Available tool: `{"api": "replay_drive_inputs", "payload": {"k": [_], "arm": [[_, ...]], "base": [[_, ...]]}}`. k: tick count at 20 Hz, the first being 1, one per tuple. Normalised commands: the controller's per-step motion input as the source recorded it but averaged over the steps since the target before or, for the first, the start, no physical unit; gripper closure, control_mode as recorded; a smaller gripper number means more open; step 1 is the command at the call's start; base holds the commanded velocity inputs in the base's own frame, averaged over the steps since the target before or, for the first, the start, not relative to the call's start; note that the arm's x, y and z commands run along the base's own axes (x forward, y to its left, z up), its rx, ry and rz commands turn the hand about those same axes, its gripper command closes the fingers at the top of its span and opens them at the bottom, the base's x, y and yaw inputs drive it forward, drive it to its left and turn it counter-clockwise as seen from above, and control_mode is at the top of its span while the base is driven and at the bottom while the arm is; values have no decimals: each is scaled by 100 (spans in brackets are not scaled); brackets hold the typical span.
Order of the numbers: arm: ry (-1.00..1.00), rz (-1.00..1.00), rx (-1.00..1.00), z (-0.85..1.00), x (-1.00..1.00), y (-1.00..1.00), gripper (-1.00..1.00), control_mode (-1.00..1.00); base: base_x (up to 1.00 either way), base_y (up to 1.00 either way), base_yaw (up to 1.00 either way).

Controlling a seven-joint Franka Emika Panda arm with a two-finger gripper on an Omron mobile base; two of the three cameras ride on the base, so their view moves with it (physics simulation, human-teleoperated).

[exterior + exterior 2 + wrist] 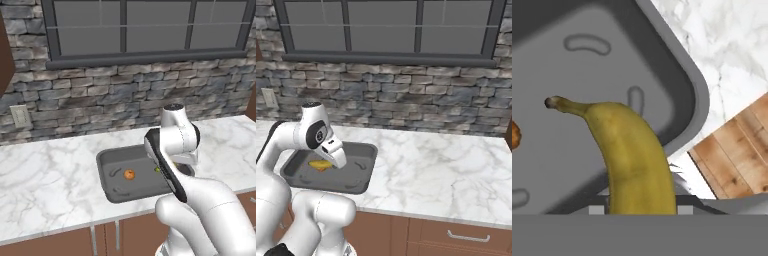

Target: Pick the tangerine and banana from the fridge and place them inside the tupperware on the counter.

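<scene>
The dark grey tupperware (105,172) sits on the marbled counter (45,175). The tangerine (129,174) lies on its floor, left of centre. My gripper (641,210) is shut on the banana (634,160), which hangs just above the tray's right part with its dark tip pointing inward. From the right base view the banana (318,164) shows yellow under my hand, over the tupperware (363,172). In the hand view the tangerine (514,135) peeks in at the left edge, and the tupperware rim (687,75) curves past the banana. The fridge is out of view.
A stone wall with a dark-framed window (145,30) rises behind the counter, with a wall outlet (20,116) at the left. Brown wood cabinets with a silver handle (468,236) run below. Open counter (431,170) stretches right of the tray.
</scene>
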Motion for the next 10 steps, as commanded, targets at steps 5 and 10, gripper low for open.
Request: {"api": "replay_drive_inputs", "payload": {"k": [5,10], "arm": [[0,-3,0,-43,43,1,100,-100],[-1,0,0,-49,50,5,100,-100]], "base": [[0,0,0],[0,0,0]]}}
